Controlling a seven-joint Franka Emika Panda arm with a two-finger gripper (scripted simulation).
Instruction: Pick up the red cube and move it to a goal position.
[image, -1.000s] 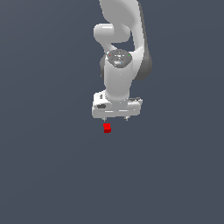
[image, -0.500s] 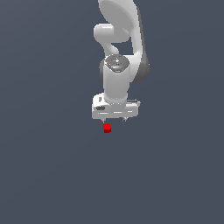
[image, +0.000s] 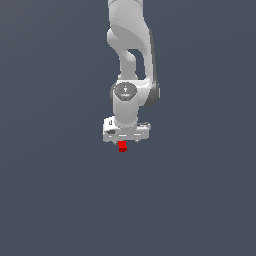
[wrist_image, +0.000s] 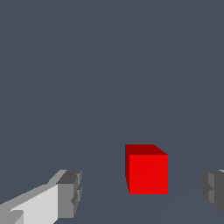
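exterior view, arm: the white Panda arm (image: 131, 60) hangs from the top of the frame over a plain dark grey floor (image: 55, 200); its wrist points straight down

exterior view, gripper: the gripper (image: 127, 142) sits lower than it did a second ago and half a second ago; its white body now nearly hides the gap that used to show above the cube

exterior view, red cube: the red cube (image: 122, 146) rests on the floor directly under the gripper, a touch toward the exterior view's left of its middle; it lies in the same place as in both earlier pictures, so it has not been lifted or pushed

wrist view, fingers: both fingers are spread wide; one grey pad (wrist_image: 70, 192) shows on one side, the other pad (wrist_image: 213, 190) at the opposite edge

wrist view, red cube: the red cube (wrist_image: 148, 173) stands between the pads, apart from both, nearer to the pad at the frame's edge; clear floor shows on either side of it

meaning for the task: the descent looks almost finished and the cube is bracketed; I judge the next step to be closing on it, then lifting toward the goal; no goal marker is visible in either view
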